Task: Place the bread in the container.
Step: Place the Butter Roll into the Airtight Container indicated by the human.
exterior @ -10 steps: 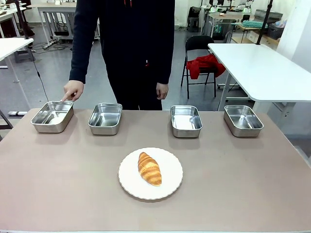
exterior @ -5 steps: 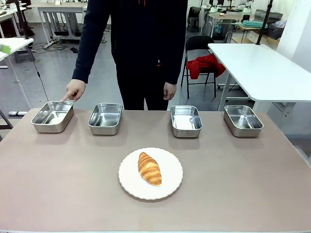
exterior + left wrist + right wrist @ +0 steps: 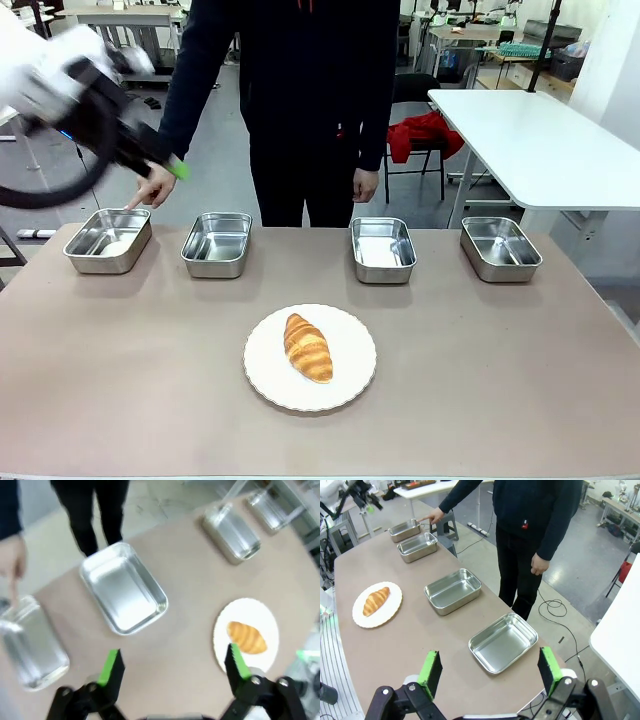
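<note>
**So: bread on the plate, both grippers wide open and empty**

Seen from the front, bread (image 3: 308, 347) lying on the round white plate (image 3: 262, 368) mid-table, tips toward 11 and 5 o'clock. Well apart from it, four steel trays lined up along the 12 o'clock edge of the table (image 3: 520, 380). Container (image 3: 105, 262) at about 10 o'clock from the plate, end of the row, with the person's hand (image 3: 152, 187) pointing one finger down at its far rim; can't tell whether actually touching.

Left gripper (image 3: 178, 168) blurry, up in the air at 10 o'clock, just beside that hand. From its own wrist camera (image 3: 175, 655): jaws spread as far as possible, nothing between the green pads, plate and bread below toward 4 o'clock.

Right gripper (image 3: 489, 657) likewise gaping, holding nothing, over the table's end, with the plate off at 9 o'clock.
</note>
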Robot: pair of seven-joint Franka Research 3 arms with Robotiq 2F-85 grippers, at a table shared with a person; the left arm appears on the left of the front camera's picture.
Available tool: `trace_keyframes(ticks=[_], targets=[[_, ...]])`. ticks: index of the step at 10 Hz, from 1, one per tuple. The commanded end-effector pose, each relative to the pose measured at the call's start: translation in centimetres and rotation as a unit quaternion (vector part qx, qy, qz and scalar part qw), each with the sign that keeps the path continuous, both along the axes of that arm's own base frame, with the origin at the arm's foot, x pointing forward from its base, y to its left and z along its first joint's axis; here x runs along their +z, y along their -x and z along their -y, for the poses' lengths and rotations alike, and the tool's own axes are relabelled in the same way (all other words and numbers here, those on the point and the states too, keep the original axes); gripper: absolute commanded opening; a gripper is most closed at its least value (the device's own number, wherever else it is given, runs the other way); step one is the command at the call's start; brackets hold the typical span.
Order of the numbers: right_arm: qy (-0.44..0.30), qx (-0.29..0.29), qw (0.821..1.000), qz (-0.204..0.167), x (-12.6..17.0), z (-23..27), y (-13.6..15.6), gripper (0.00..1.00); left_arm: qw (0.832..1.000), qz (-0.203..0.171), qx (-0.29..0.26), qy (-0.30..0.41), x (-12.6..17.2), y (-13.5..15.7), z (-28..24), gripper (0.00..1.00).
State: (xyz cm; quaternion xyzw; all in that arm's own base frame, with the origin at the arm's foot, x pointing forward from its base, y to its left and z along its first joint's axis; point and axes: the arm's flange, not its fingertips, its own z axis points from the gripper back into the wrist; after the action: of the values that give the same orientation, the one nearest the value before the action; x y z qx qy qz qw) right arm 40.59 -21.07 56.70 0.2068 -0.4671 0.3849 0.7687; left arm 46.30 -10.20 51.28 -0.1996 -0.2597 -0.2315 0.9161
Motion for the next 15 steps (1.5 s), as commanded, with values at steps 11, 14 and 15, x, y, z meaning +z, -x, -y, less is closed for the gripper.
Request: trace_keyframes(ticks=[11, 14, 15], targets=[[0.002, 0.002, 1.000, 0.001, 0.2, 0.0, 0.1, 1.00, 0.988, -0.099, 0.106, -0.056, -9.4, 1.2, 10.8, 1.00], [0.002, 0.002, 1.000, 0.001, 0.2, 0.0, 0.1, 1.00, 0.968, -0.151, 0.183, -0.077, -8.5, 2.4, 17.7, 1.00], [0.002, 0.002, 1.000, 0.001, 0.2, 0.0, 0.1, 1.00, 0.960, -0.172, 0.208, -0.071, -8.5, 2.8, 19.7, 1.00]])
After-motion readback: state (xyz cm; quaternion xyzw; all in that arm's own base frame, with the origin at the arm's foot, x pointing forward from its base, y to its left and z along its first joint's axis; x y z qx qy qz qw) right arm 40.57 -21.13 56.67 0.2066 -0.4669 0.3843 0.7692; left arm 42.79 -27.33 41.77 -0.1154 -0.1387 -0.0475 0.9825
